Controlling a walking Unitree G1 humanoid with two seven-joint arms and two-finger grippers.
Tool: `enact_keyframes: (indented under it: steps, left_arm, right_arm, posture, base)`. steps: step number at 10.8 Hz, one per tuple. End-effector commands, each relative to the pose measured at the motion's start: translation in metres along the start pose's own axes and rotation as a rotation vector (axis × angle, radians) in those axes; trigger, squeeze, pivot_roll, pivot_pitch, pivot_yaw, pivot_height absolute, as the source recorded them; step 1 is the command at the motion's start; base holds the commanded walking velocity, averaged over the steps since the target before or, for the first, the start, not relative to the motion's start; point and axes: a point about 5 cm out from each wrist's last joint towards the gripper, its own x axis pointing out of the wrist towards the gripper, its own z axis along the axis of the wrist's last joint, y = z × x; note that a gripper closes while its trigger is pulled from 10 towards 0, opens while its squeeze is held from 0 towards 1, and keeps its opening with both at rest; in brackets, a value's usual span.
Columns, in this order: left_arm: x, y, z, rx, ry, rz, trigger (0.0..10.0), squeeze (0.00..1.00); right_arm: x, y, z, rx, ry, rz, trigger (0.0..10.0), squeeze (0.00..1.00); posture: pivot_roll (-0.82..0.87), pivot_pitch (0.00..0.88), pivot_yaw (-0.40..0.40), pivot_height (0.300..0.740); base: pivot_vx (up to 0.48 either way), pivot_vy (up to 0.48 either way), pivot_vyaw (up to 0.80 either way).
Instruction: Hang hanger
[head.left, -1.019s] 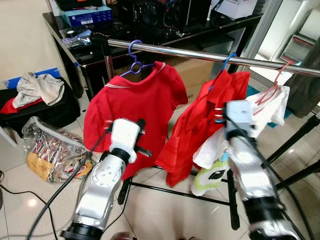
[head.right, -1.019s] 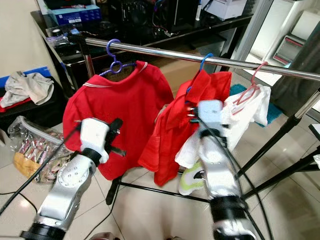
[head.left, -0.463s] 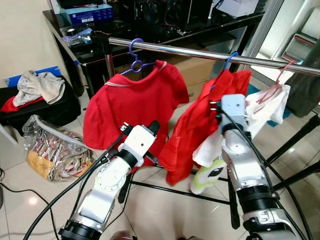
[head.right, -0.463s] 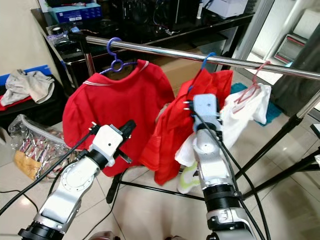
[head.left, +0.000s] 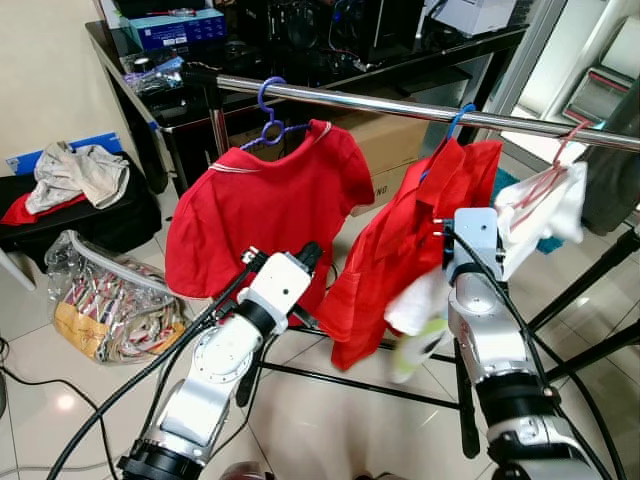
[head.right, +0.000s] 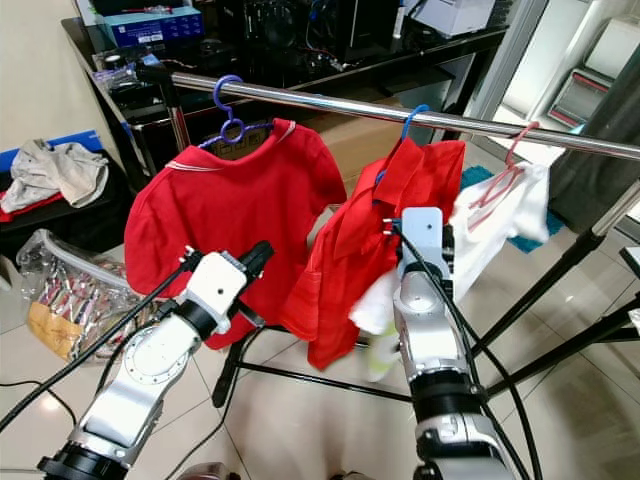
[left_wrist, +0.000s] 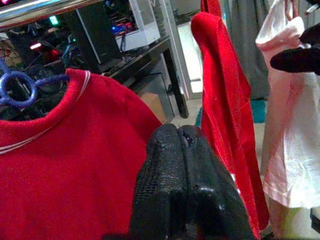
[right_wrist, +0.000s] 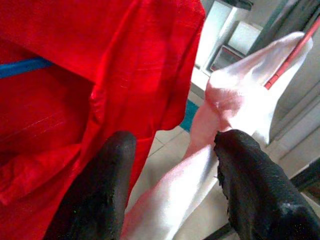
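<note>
A chrome rail (head.left: 400, 104) carries three hangers. A purple hanger (head.left: 268, 100) holds a red T-shirt (head.left: 260, 215) on the left. The blue hanger (head.left: 458, 118) in the middle holds a red shirt (head.left: 400, 260). On the right, a pink hanger (head.left: 550, 170) holds a white garment (head.left: 540, 215), blurred lower down. My left gripper (head.left: 308, 253) is shut and empty, low in front of the T-shirt's hem. My right gripper (right_wrist: 175, 170) is open between the red shirt and the white garment, with white cloth running between its fingers (right_wrist: 102, 195).
A black desk (head.left: 330, 60) with electronics and a cardboard box (head.left: 395, 150) stand behind the rail. A black bag with clothes (head.left: 70, 215) and a clear plastic bag (head.left: 105, 300) lie on the floor at left. Rack legs (head.left: 590, 280) cross at right, near a dark hanging curtain (head.left: 615, 180).
My left arm swung right along the T-shirt's hem, then held still. My right arm shifted slightly right and down. The white garment now swings, its lower part blurred.
</note>
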Motion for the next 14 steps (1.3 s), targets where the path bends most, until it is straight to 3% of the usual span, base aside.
enact_keyframes:
  steps: [1, 5, 9, 12, 14]
  left_arm:
    - [0.003, -0.002, 0.002, 0.006, -0.008, -0.017, 10.0, 0.00]
    - [0.003, -0.002, 0.002, 0.003, -0.014, -0.010, 10.0, 0.00]
    - [0.005, -0.004, 0.003, 0.003, -0.022, -0.025, 10.0, 0.00]
    - [0.006, -0.005, 0.003, 0.002, -0.020, -0.028, 10.0, 0.00]
    - [0.005, -0.005, 0.002, 0.002, -0.018, -0.026, 10.0, 0.00]
  right_arm:
    - [0.004, -0.002, -0.002, 0.019, 0.039, -0.021, 10.0, 0.00]
    - [0.010, -0.025, -0.004, -0.012, 0.051, -0.141, 10.0, 0.00]
    - [0.012, -0.046, 0.020, 0.022, -0.074, -0.233, 10.0, 0.00]
    - [0.018, -0.054, 0.022, 0.044, -0.068, -0.198, 10.0, 0.00]
    - [0.018, -0.049, 0.010, 0.053, -0.009, -0.108, 10.0, 0.00]
  posture:
    - [0.22, 0.020, -0.041, 0.740]
    - [0.22, 0.018, -0.047, 0.740]
    - [0.21, 0.011, -0.043, 0.740]
    - [0.21, 0.011, -0.044, 0.740]
    - [0.21, 0.013, -0.048, 0.740]
  base:
    - [0.000, 0.000, 0.00]
    - [0.000, 0.000, 0.00]
    - [0.000, 0.000, 0.00]
    - [0.000, 0.000, 0.00]
    - [0.000, 0.000, 0.00]
